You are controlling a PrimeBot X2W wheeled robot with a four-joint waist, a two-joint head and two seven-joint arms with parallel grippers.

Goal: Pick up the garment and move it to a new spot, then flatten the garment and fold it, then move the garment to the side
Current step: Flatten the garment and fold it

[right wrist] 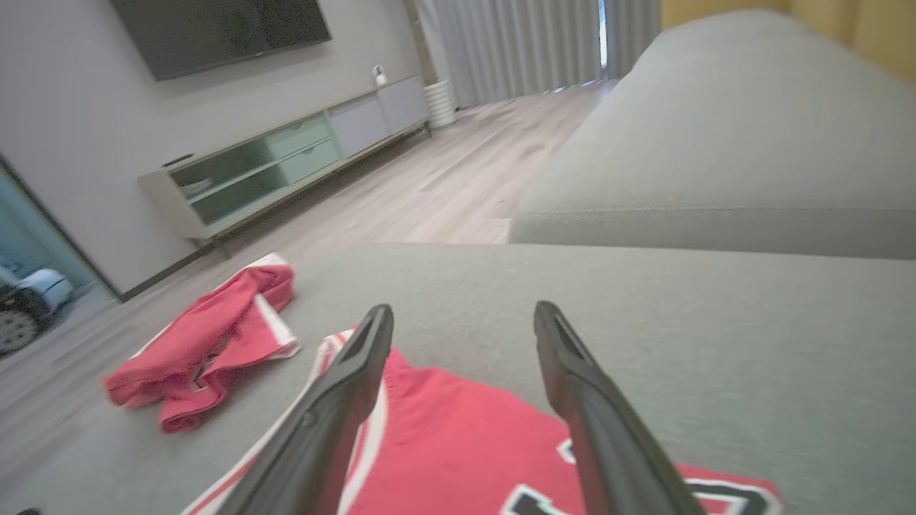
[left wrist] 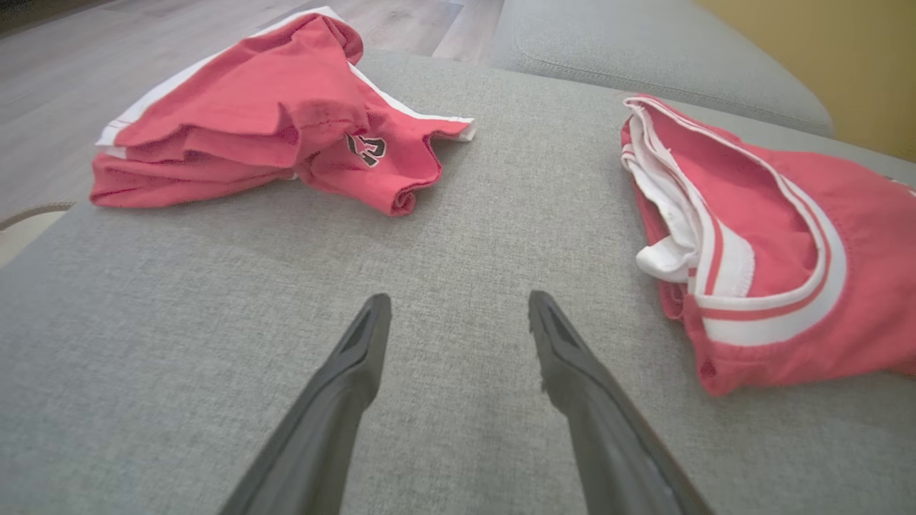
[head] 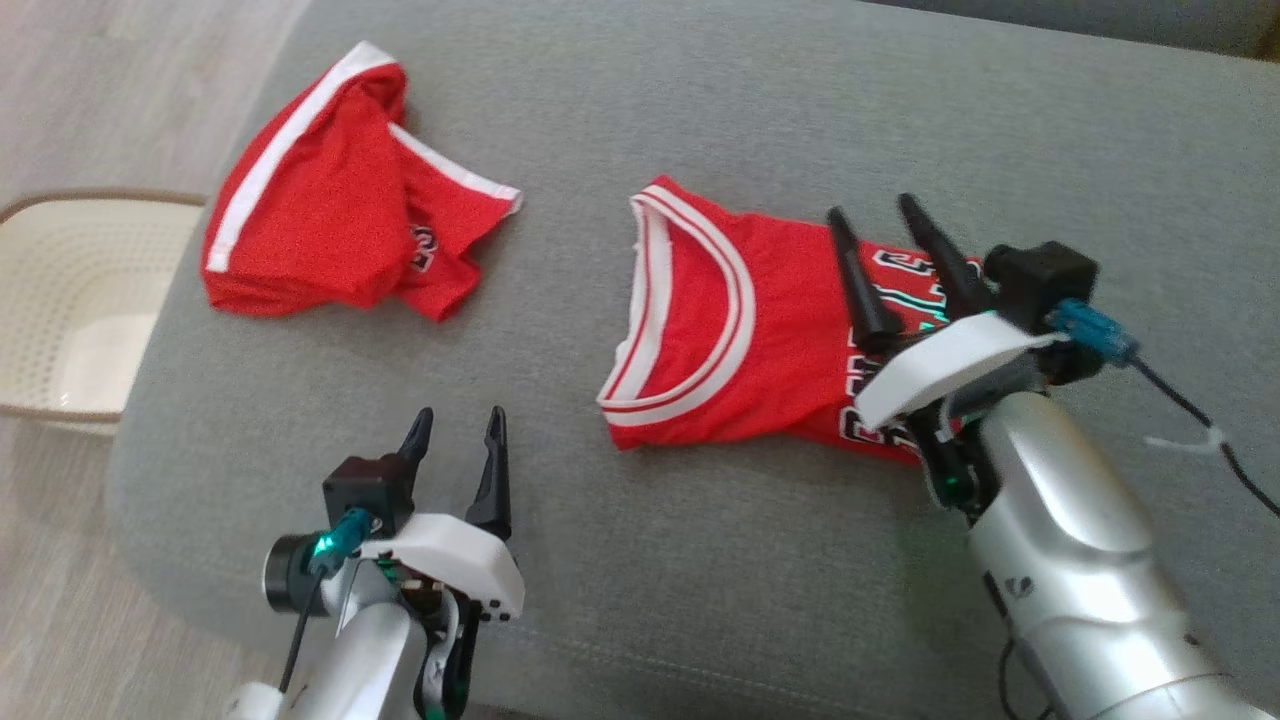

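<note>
A folded red jersey garment [head: 740, 330] with white neck trim and black lettering lies on the grey sofa seat [head: 700, 560], right of centre. My right gripper [head: 870, 206] hovers open over its lettered right part, with nothing between its fingers; the right wrist view has the jersey [right wrist: 458, 429] just below that gripper [right wrist: 464, 307]. My left gripper [head: 460, 411] stands open over bare cushion at the lower left, apart from the jersey [left wrist: 787, 236], which lies to the right of this gripper [left wrist: 459, 297] in the left wrist view.
A second red garment with white stripes [head: 330, 200] lies crumpled at the seat's far left [left wrist: 272, 121] [right wrist: 207, 336]. A cream perforated basket [head: 60, 300] stands on the wooden floor left of the sofa. Another sofa cushion [right wrist: 715, 157] rises behind.
</note>
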